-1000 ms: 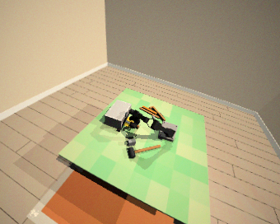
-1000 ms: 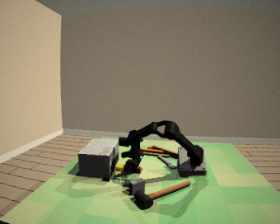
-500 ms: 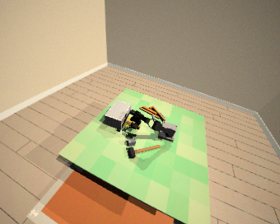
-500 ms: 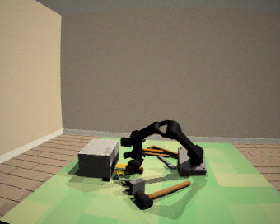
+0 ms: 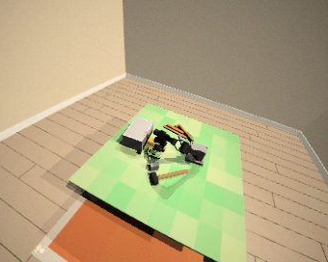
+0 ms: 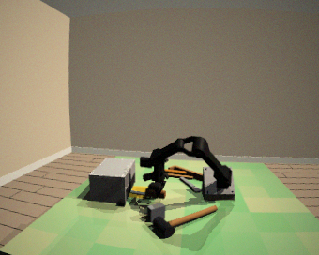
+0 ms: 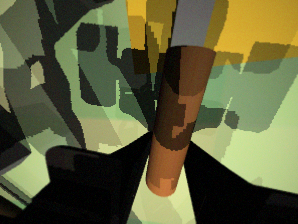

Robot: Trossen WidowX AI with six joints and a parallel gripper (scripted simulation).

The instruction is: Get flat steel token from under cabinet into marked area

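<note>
The cabinet (image 5: 140, 126) (image 6: 113, 168) is a grey box at the left of the table, its front towards the arm. A flat yellow patch (image 6: 139, 187) (image 7: 255, 27) lies in front of it. My gripper (image 5: 159, 148) (image 6: 157, 189) (image 7: 167, 138) is low in front of the cabinet, shut on the brown cylindrical handle (image 7: 175, 107) of a tool. The tool's grey metal shaft (image 7: 192, 22) runs from the handle over the yellow patch towards the cabinet; its far end is out of the wrist view. I cannot make out the steel token in any view.
A mallet (image 5: 175, 174) (image 6: 193, 217) with a black head lies on the table, close to a small grey block (image 5: 153, 167) (image 6: 155, 212). Orange-and-black bars (image 5: 175, 130) (image 6: 177, 172) lie behind the arm. A flat grey strip (image 6: 190, 184) lies near the arm's base.
</note>
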